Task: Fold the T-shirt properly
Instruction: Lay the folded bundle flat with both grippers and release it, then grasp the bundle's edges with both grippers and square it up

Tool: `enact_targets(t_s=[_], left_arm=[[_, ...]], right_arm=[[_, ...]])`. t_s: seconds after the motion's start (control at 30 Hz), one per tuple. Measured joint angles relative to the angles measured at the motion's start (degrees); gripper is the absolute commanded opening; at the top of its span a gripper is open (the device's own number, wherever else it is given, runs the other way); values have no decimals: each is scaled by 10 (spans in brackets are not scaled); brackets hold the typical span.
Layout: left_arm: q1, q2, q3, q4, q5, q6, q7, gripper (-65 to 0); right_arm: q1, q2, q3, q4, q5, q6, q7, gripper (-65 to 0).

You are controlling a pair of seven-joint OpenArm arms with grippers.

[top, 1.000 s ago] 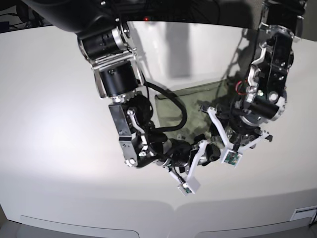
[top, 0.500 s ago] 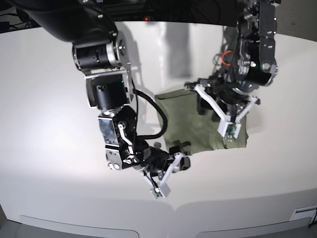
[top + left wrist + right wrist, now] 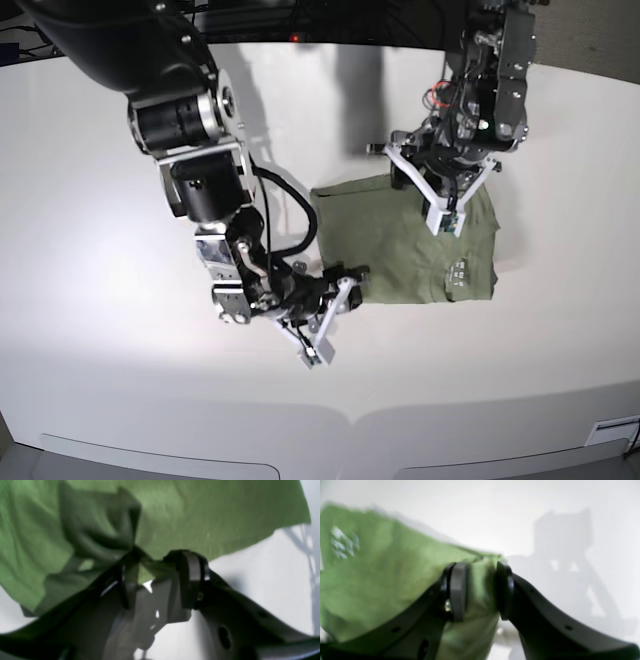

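The sage-green T-shirt [image 3: 400, 250] lies folded into a rough rectangle on the white table, with its small white label [image 3: 458, 270] facing up near its right front corner. My left gripper [image 3: 402, 178] is at the shirt's far edge. In the left wrist view it [image 3: 158, 566] is part open above the T-shirt [image 3: 200, 510]. My right gripper [image 3: 352, 276] sits at the shirt's near left corner. The right wrist view shows it [image 3: 480, 580] part open above the T-shirt [image 3: 382, 575], with cloth seen through the gap between the fingers.
The white table [image 3: 100, 300] stretches wide to the left of the shirt and in front of it. Its curved front edge carries two shallow panels [image 3: 160, 458]. The right-wrist arm [image 3: 215, 200] reaches in from the back left.
Both grippers were close together near the front. The left gripper has since moved to the far side and the right gripper to the left, leaving the shirt lying where it was.
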Motion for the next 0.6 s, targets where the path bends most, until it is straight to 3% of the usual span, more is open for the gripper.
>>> enact_targets(t_s=[0.17, 0.23, 0.33, 0.47, 0.6], left_arm=[[-23, 0, 1, -18, 63, -17, 0, -397], [-23, -1, 1, -19, 98, -27, -10, -397], [-22, -38, 4, -19, 102, -31, -26, -397], [-24, -92, 2, -20, 102, -29, -43, -397], [-24, -111, 1, -21, 96, -28, -45, -397]], right_arm=[[-22, 29, -59, 10, 14, 0, 15, -446], [-40, 51, -70, 32, 51, -2, 17, -446], [-86, 76, -73, 99, 73, 1, 15, -446], [-142, 95, -73, 203, 67, 2, -27, -446], [-199, 96, -73, 282, 83, 0, -53, -446]])
